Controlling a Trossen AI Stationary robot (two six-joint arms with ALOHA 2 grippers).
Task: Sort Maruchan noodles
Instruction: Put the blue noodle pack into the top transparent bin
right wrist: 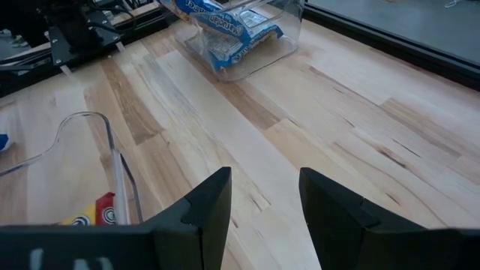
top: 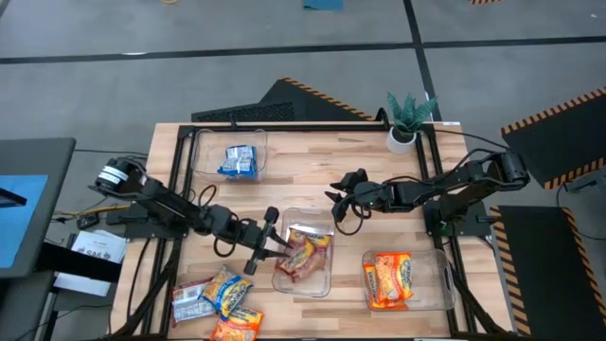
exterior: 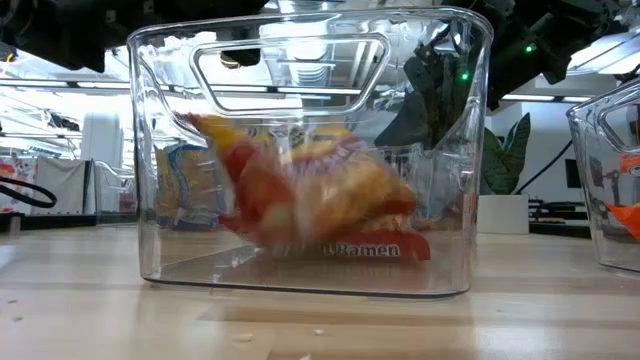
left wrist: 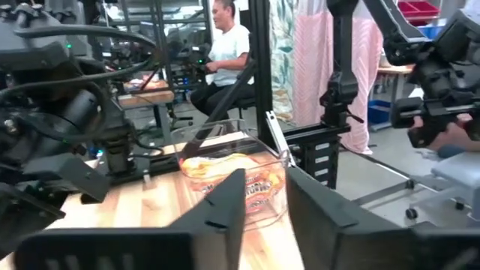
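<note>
High view shows the left gripper (top: 275,248) at the left wall of the middle clear bin (top: 322,284), its fingers barely parted with nothing between them. Red-brown Maruchan packets (top: 305,256) lie inside that bin. The right gripper (top: 333,197) hovers just beyond the bin's far rim, fingers parted and empty. A blue packet (top: 239,161) sits in the far-left bin (top: 201,142), orange packets (top: 388,278) fill the near-right bin (top: 441,284), and loose mixed packets (top: 216,299) lie on the table (top: 312,161) at the near left.
</note>
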